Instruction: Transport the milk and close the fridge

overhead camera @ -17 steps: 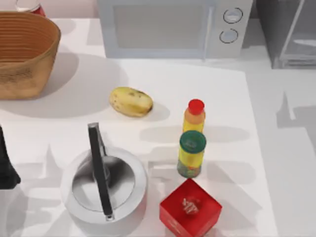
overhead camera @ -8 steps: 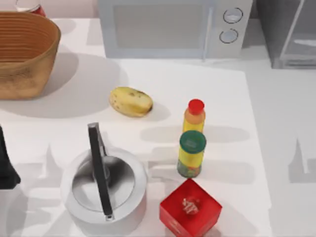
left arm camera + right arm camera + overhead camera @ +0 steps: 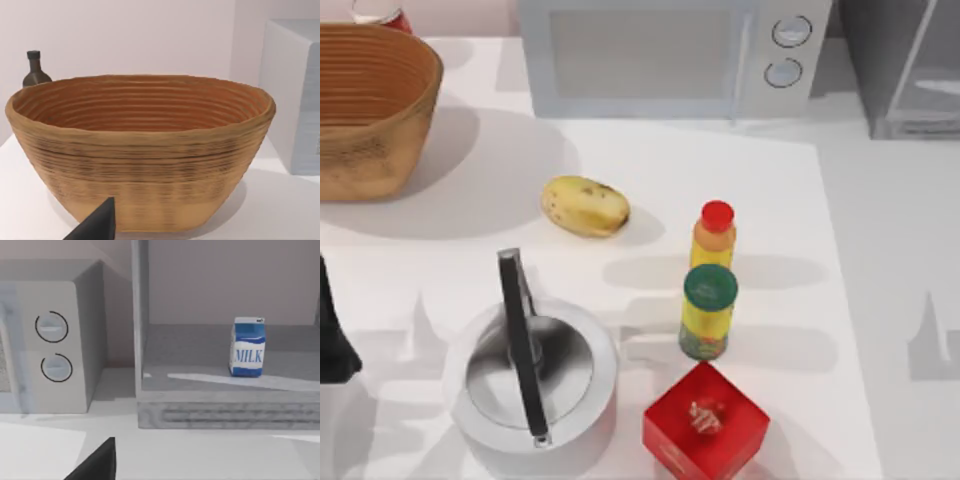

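Right pincer [image 3: 95, 462] is facing the open fridge [image 3: 225, 410] from the front; can't tell if it's spread or pressed together. Milk [image 3: 247, 346] is standing upright inside on the fridge floor, well apart from the walls, so it's already in place. Judging next step: swing round the door, push it flat and steady, clear of the microwave [image 3: 50, 345]. Left arm is sitting parked by the basket [image 3: 140, 150].

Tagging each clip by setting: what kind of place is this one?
Most likely a rendered kitchen counter. A white microwave with two round knobs stands beside a grey open-fronted fridge holding a small blue-and-white milk carton, with a steel kettle and woven basket on the white table.
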Available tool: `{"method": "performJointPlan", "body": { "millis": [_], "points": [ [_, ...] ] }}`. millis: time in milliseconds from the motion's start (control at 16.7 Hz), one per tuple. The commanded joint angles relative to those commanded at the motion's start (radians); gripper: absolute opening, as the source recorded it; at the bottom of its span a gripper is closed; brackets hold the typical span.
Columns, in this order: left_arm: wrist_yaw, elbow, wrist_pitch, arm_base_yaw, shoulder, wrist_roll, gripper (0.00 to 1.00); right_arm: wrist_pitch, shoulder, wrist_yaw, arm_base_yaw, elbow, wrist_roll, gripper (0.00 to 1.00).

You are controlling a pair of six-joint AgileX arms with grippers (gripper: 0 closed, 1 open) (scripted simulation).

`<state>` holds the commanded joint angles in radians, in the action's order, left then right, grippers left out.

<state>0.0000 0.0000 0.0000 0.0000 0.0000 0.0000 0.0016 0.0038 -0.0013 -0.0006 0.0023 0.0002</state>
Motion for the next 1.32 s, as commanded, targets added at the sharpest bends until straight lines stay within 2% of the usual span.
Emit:
{"method": "performJointPlan", "body": {
  "millis": [240, 420, 1080, 1320],
  "points": [
    [0.0, 0.0, 0.0, 0.0, 0.0, 0.0, 1.0, -0.066, -0.044, 0.002, -0.002, 0.035, 0.006, 1.0],
    [0.0, 0.0, 0.0, 0.0, 0.0, 0.0, 1.0, -0.225, -0.136, 0.002, -0.002, 0.11, 0.011, 1.0],
    [0.0, 0.0, 0.0, 0.0, 0.0, 0.0, 1.0, -1.172, -0.645, -0.011, 0.013, 0.529, 0.004, 1.0],
    [0.0, 0.0, 0.0, 0.0, 0.0, 0.0, 1.0, -1.405, -0.77, -0.002, 0.005, 0.632, -0.007, 1.0]
  ]
}}
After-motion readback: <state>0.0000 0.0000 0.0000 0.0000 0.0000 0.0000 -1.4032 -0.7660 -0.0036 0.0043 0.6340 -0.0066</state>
